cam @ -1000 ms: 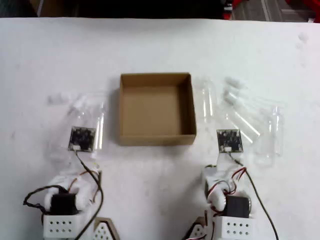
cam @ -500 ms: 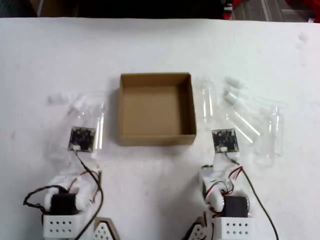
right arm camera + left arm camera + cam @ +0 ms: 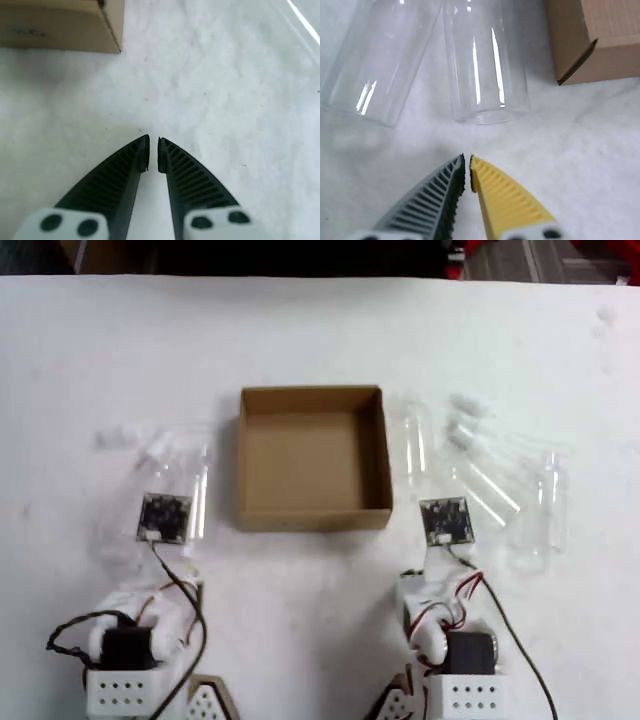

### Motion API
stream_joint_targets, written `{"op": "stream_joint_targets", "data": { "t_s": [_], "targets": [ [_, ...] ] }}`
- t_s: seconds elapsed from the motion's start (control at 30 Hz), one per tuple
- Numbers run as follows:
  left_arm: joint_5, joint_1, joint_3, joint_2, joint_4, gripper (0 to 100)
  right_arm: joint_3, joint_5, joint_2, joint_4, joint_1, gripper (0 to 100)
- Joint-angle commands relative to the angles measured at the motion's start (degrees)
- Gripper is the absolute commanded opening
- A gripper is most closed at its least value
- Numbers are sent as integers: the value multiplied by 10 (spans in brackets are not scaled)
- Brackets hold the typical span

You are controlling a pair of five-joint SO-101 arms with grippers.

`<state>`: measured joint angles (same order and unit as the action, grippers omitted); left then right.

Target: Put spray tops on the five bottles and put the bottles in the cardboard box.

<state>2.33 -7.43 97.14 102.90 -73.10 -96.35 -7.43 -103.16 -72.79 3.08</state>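
Observation:
An open cardboard box (image 3: 313, 457) stands mid-table, and its corner (image 3: 592, 42) shows in the left wrist view, its other near corner (image 3: 60, 25) in the right wrist view. Two clear bottles (image 3: 185, 490) lie left of the box; their bases (image 3: 487, 65) (image 3: 375, 65) face my left gripper (image 3: 468, 162), which is shut and empty just short of them. Several clear bottles (image 3: 480, 490) and spray tops (image 3: 465, 420) lie right of the box. My right gripper (image 3: 152, 150) is shut, empty, over bare table near the box's right front corner.
The white table (image 3: 320, 330) stretches far behind the box. Both arm bases (image 3: 125, 670) (image 3: 450, 670) sit at the near edge, with wires looping off them. A bottle's edge (image 3: 300, 20) glints at the border of the right wrist view.
The right arm's wrist has swung slightly left toward the box. The left arm has stayed still.

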Motion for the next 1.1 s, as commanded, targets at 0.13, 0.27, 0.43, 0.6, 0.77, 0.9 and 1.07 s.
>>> {"op": "stream_joint_targets", "data": {
  "t_s": [0.13,0.27,0.43,0.6,0.77,0.9,1.07],
  "targets": [
    [3,7,-1,5,-1,24,-5,-6,-2,0,12,15],
    [3,7,-1,5,-1,24,-5,-6,-2,0,13,15],
    [3,7,-1,5,-1,24,-5,-6,-2,0,66,15],
    [3,4,-1,5,-1,24,-5,-6,-2,0,112,15],
    [3,4,-1,5,-1,24,-5,-4,-2,0,117,15],
    [3,4,-1,5,-1,24,-5,-4,-2,0,115,15],
    [3,4,-1,5,-1,24,-5,-5,-2,0,117,15]
  ]
}}
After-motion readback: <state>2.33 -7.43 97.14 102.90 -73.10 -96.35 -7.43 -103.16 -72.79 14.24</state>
